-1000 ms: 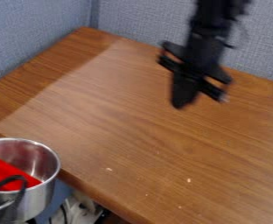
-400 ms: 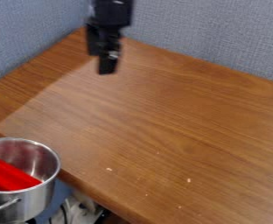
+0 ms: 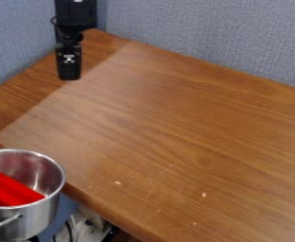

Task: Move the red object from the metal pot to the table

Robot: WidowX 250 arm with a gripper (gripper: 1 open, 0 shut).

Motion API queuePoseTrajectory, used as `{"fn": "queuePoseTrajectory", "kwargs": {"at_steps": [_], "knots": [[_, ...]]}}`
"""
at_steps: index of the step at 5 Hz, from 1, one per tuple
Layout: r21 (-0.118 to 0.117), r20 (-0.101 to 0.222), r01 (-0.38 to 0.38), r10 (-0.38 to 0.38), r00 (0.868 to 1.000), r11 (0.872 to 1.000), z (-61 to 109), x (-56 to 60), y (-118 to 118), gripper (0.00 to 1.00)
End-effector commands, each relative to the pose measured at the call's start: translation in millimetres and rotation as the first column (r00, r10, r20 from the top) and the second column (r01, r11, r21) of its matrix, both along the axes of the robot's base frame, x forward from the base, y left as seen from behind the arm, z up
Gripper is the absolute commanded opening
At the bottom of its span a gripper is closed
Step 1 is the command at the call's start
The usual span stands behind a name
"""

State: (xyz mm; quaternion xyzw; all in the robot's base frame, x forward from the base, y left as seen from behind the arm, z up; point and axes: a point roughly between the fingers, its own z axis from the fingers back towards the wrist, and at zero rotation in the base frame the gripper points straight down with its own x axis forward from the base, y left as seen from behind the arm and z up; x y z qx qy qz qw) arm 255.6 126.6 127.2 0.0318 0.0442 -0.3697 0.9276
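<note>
The metal pot (image 3: pixel 24 200) stands at the table's near left corner, shiny and cylindrical. Inside it lies the red object (image 3: pixel 8 187), flat against the bottom. My gripper (image 3: pixel 69 68) hangs pointing down over the far left part of the wooden table (image 3: pixel 176 123), well away from the pot. Its two dark fingers show no gap between them, and nothing is held.
A blue-grey fabric wall (image 3: pixel 200 33) runs behind the table and along its left side, close to the gripper. The table's front edge (image 3: pixel 125 222) cuts diagonally at the bottom, with clutter below it.
The gripper has swung from the right of the table's middle across to the far left corner and rolled about its axis. Its fingers now show no opening between them.
</note>
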Motion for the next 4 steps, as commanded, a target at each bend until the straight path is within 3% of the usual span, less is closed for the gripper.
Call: {"fn": "queuePoseTrajectory", "kwargs": {"at_steps": [1,3,4], "knots": [[0.013,0.036,-0.011,0.011,0.999,1.000,13.7,-1.1,9,1.00],[-0.029,0.029,-0.006,0.007,1.000,1.000,11.9,-2.7,20,1.00],[-0.043,0.021,-0.070,0.071,0.997,0.997,8.1,-7.3,25,1.00]]}}
